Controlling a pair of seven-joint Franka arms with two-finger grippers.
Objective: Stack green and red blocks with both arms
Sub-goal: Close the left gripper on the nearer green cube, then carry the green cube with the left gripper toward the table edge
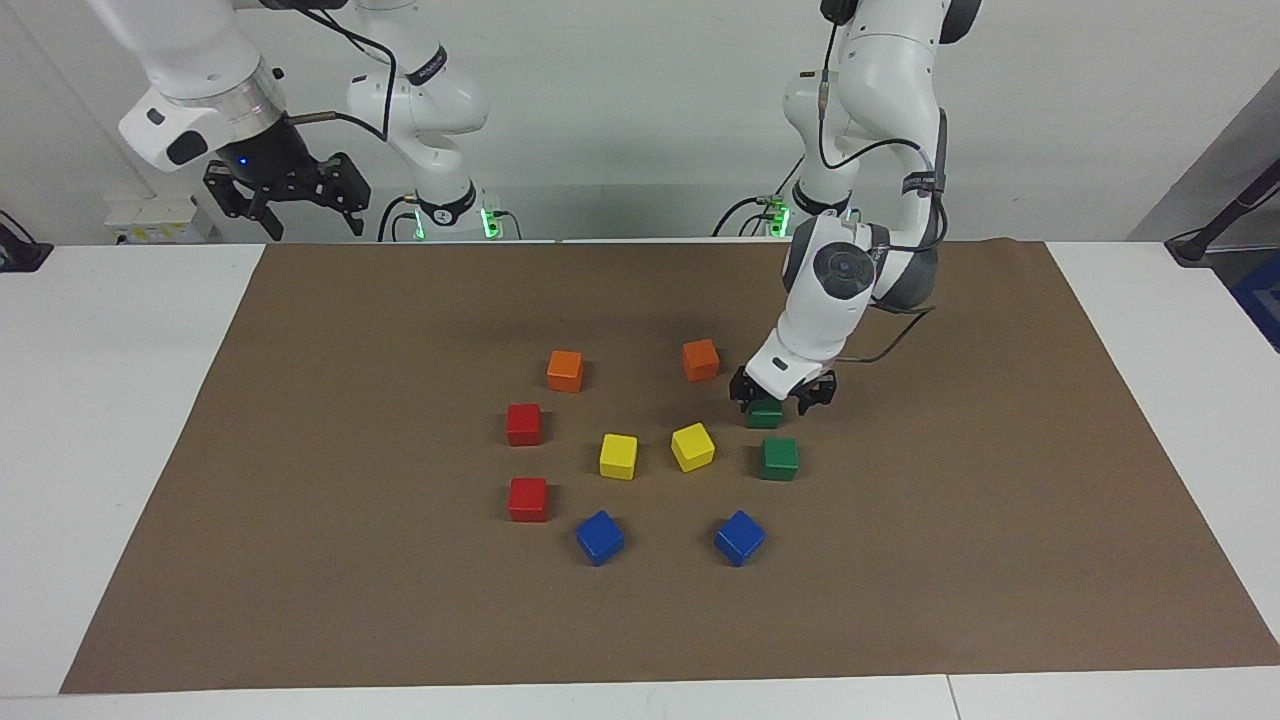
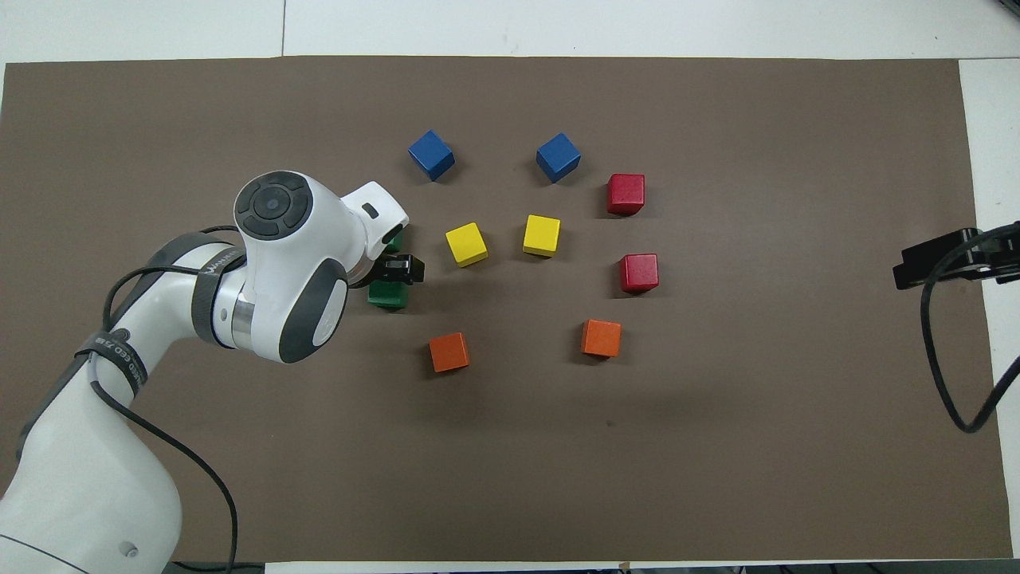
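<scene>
Two dark green blocks sit toward the left arm's end of the table. My left gripper (image 1: 779, 396) is open and low over the green block nearer the robots (image 1: 765, 413), one finger on each side of its top. In the overhead view the left gripper (image 2: 394, 271) shows just past that block (image 2: 388, 296), and the arm hides most of the farther green block (image 2: 396, 238), which is plain in the facing view (image 1: 779, 458). Two red blocks (image 1: 523, 424) (image 1: 527, 499) lie toward the right arm's end. My right gripper (image 1: 286, 196) waits open, raised over the table edge.
Two orange cubes (image 1: 565, 370) (image 1: 700, 359) lie nearest the robots, the second close beside the left gripper. Two yellow cubes (image 1: 618, 455) (image 1: 692, 446) sit in the middle and two blue cubes (image 1: 599, 537) (image 1: 739, 537) farthest out. All rest on a brown mat (image 1: 300, 560).
</scene>
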